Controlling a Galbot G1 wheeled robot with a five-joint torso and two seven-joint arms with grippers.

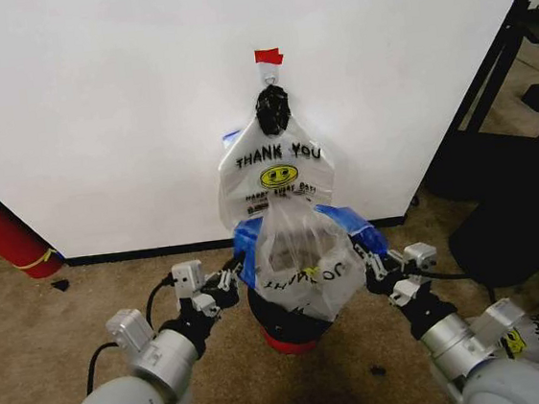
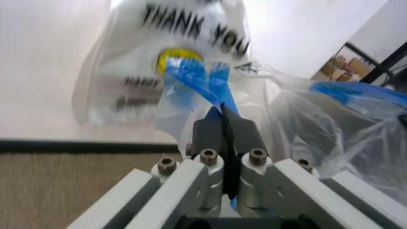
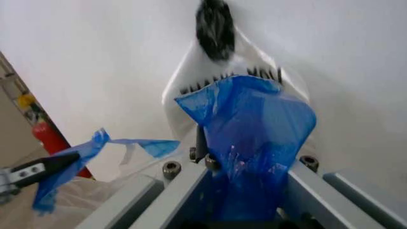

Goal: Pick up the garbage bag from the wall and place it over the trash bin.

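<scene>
Left gripper [image 2: 224, 114] fingers clamp a blue handle of the garbage bag [image 1: 300, 266]; right gripper [image 3: 210, 157] apparently likewise.

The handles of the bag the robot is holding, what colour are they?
Blue, on the garbage bag; clearest in the right wrist view, in the right tool.

Both arms: rounded light grey shells at the forearms, then ribbed silver metal wrist collars, then black joint sections. Small white box-shaped modules sit near each wrist. Left gripper [image 1: 230, 277] and right gripper [image 1: 374, 266]: black fingers on pale silver-white angular frames. Black cables loop from the wrist modules back toward the forearms. Left wrist view: four hex-socket screws across the frame, dark finger pads [image 2: 224, 130], possibly rubber-faced.
</scene>
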